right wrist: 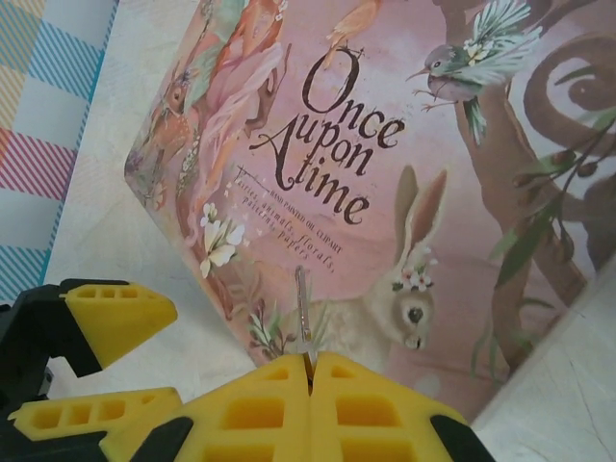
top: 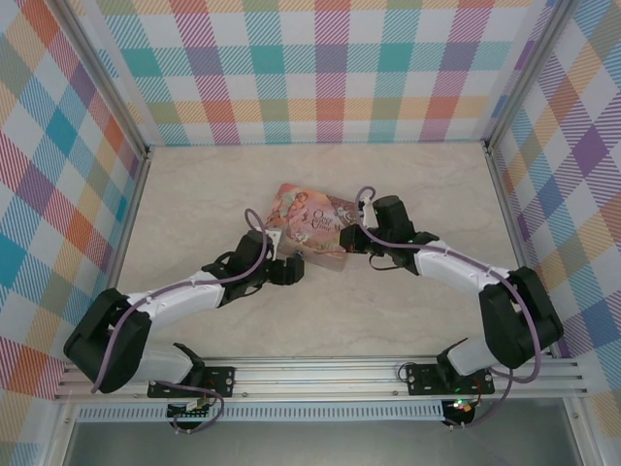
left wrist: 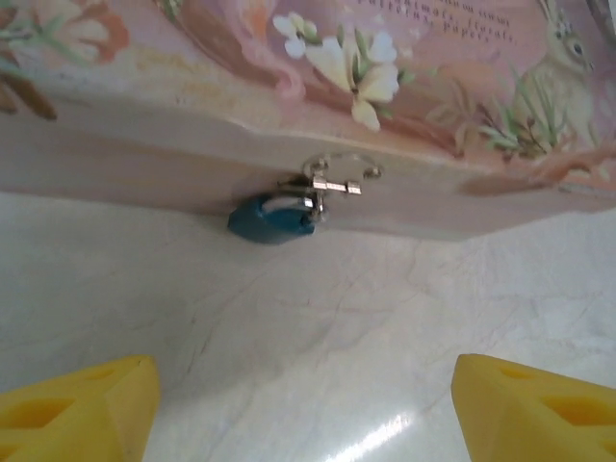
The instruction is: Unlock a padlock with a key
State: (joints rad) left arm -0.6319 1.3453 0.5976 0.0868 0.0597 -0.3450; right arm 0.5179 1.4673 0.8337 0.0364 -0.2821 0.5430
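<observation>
- Pink illustrated tin point(top: 312, 221) lies flat on the pale marbled table point(top: 204, 194), about mid-table, turned at an angle, between the two arms.
- The tin's lid is down. Its picture side faces up, with the lettering "Once upon a time", a rabbit, a bird and flowers. The inside is hidden, so the contents cannot be told.
- The padlock point(left wrist: 272, 219) hangs on the tin's near side wall, just under the lid edge. Its blue body sits low, close to the tabletop, and whether it rests on the table cannot be told.
- The thin silvery shackle point(left wrist: 339, 171) loops through a small metal clasp on the tin's wall. Whether the shackle is latched cannot be told.
- The left gripper point(left wrist: 308, 423) is low over the table in front of the padlock. Its yellow fingers point(left wrist: 82, 409) are spread wide with nothing between them, and it is apart from both lock and tin.
- From above, the left gripper point(top: 289, 273) sits at the tin's near-left edge.
- The right gripper point(right wrist: 310, 364) is clenched on the key point(right wrist: 302, 308), its yellow fingers pressed together.
- The key's thin blade sticks straight out past the fingertips and shows against the lid beside the painted rabbit. Contact with the lid cannot be judged.
- From above, the right gripper point(top: 351, 243) is at the tin's near-right edge, pointing toward the left arm.
- Key and padlock are apart.
- Plaid walls point(top: 330, 78) enclose the table on three sides.
</observation>
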